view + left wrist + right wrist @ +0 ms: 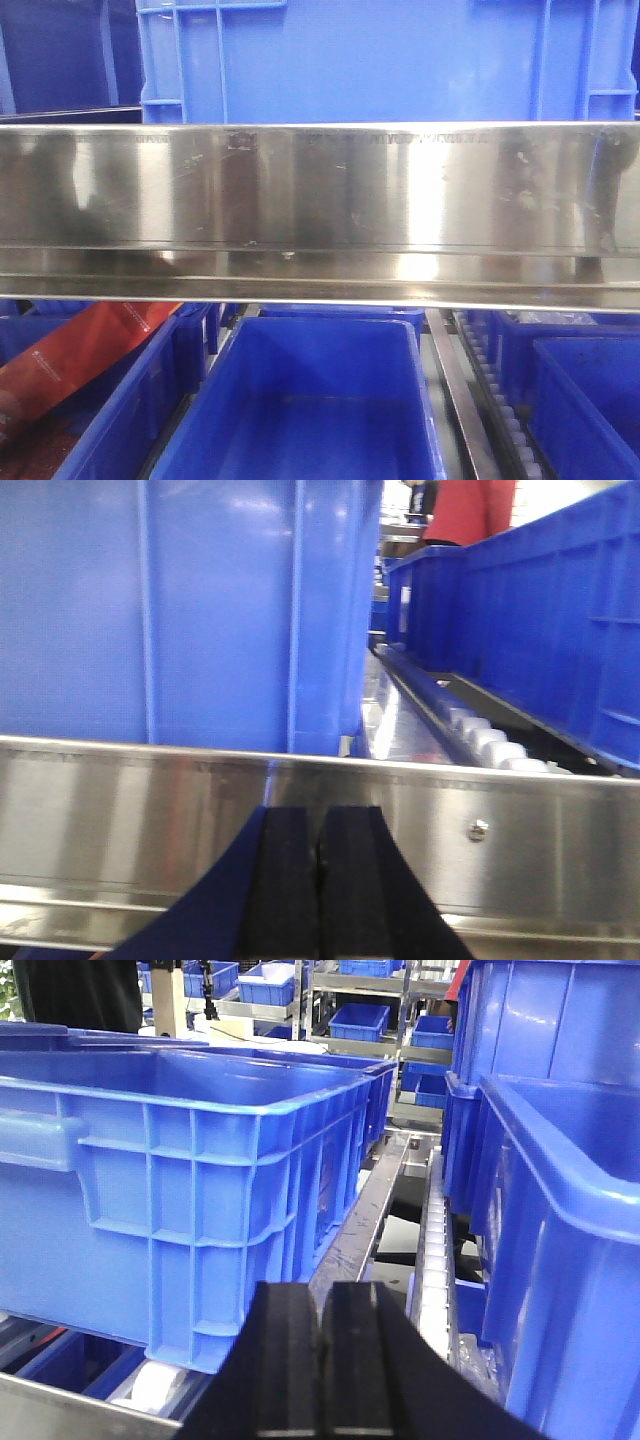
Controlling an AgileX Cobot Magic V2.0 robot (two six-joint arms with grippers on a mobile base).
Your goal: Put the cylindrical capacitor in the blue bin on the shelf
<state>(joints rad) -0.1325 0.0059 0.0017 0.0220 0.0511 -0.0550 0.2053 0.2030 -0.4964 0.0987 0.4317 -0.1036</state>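
The cylindrical capacitor is out of view in every frame. The shelf's shiny steel front rail (320, 210) spans the front view, with a big blue bin (380, 60) above it and an empty blue bin (320, 400) below. My left gripper (320, 825) is shut with nothing between its black pads, pointing at the shelf rail (520, 840) just below a blue bin wall (180, 610). My right gripper (322, 1300) is also shut and empty, hovering over the gap between a large blue bin (190, 1180) on its left and another blue bin (570, 1260) on its right.
White roller tracks (435, 1250) run between the bins. A red-orange package (80, 360) leans in the lower-left bin. More blue bins (590, 400) sit lower right. Something red (470, 510) shows above a blue bin in the background, near further shelving with bins (360, 1020).
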